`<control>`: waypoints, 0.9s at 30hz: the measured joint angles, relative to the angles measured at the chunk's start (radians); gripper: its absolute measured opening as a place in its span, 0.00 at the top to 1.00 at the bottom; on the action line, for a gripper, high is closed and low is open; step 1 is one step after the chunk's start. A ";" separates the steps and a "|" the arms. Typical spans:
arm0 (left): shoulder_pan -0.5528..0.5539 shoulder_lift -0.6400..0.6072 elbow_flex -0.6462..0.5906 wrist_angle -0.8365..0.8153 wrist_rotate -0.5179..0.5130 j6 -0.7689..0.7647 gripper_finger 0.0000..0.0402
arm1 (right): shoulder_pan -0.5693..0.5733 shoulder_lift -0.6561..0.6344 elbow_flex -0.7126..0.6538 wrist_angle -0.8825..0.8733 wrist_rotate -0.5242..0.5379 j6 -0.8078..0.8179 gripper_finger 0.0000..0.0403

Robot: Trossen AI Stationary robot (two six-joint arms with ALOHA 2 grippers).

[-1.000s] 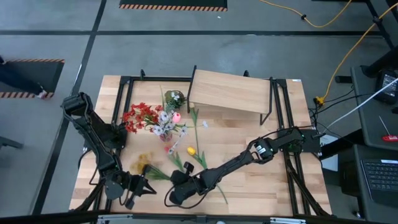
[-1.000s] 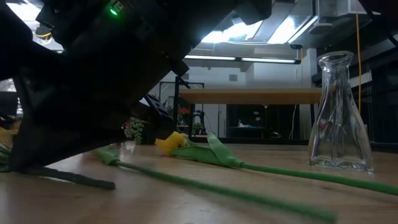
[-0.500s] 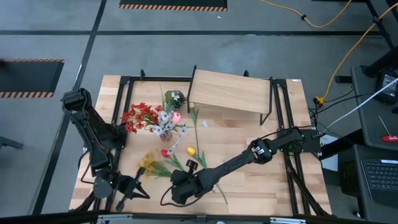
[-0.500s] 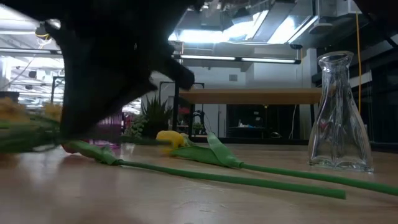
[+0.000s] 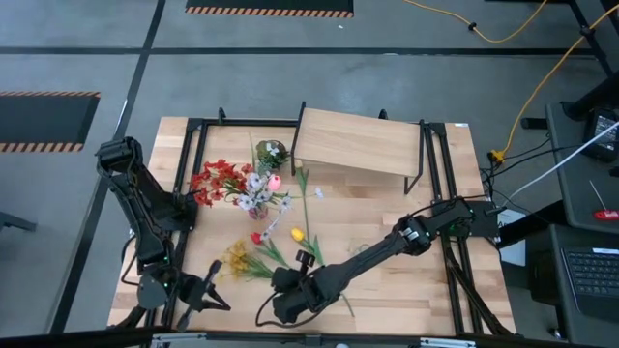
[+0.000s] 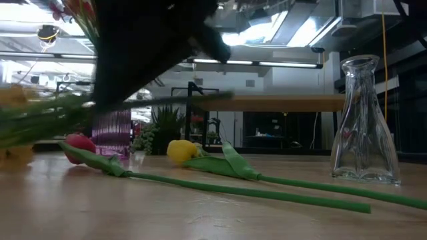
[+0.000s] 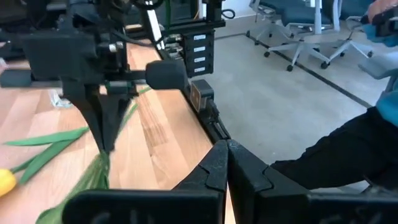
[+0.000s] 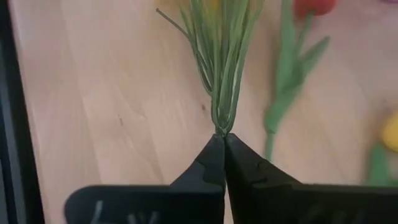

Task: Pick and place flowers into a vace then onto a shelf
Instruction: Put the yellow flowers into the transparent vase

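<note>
My right gripper (image 8: 221, 138) is near the table's front middle (image 5: 279, 280), shut on a bunch of small yellow flowers (image 5: 240, 259) with thin green stems. A red tulip (image 6: 80, 143) and a yellow tulip (image 6: 180, 150) lie flat on the table on their long green stems. The purple vase (image 6: 113, 133), holding red and white flowers (image 5: 237, 186), stands left of centre. A clear glass vase (image 6: 363, 120) stands empty. The light-wood shelf (image 5: 363, 140) stands at the far side. My left gripper (image 7: 227, 149) is shut and empty at the front left corner (image 5: 215, 290). My right gripper pinches the gathered lower end of the bunch's stems (image 8: 219, 127) between its two fingertips. The fingers slant down from the table's right and near side, and the stems run on ahead of them. In the low view the bunch (image 6: 40, 120) hangs above the table, roughly level.
A flowerless green leafy bunch stands in a vase (image 5: 271, 153) beside the shelf. Black metal rails (image 5: 193, 164) run along the table's left and right sides. Bare tabletop (image 5: 406, 280) lies at the front right. A person's dark trouser leg shows beyond the table's front edge.
My right gripper has shut on the yellow bunch's stem end and risen, tipping more steeply down. The bunch has come up off the table and shifted a little toward the right. My left gripper has drawn back slightly toward the table's left edge.
</note>
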 joint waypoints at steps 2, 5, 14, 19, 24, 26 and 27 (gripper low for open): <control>0.000 0.000 0.000 0.016 0.000 0.011 1.00 | 0.008 -0.018 0.000 -0.035 0.018 0.004 1.00; -0.006 -0.002 0.000 0.028 0.002 0.023 0.99 | 0.023 -0.056 -0.001 -0.104 0.051 0.028 1.00; -0.038 -0.063 0.000 0.030 -0.078 0.070 0.99 | 0.073 -0.121 -0.001 -0.193 0.093 0.020 1.00; -0.045 -0.092 0.000 0.028 -0.140 0.076 1.00 | 0.096 -0.121 -0.001 -0.256 0.164 0.027 1.00; -0.044 -0.097 0.000 0.028 -0.150 0.075 0.98 | 0.126 -0.121 -0.004 -0.280 0.205 0.070 1.00; -0.044 -0.097 0.000 0.028 -0.152 0.075 0.98 | 0.138 -0.122 -0.019 -0.280 0.206 0.109 1.00; -0.044 -0.097 0.000 0.028 -0.153 0.075 0.98 | 0.145 -0.121 -0.021 -0.282 0.205 0.127 1.00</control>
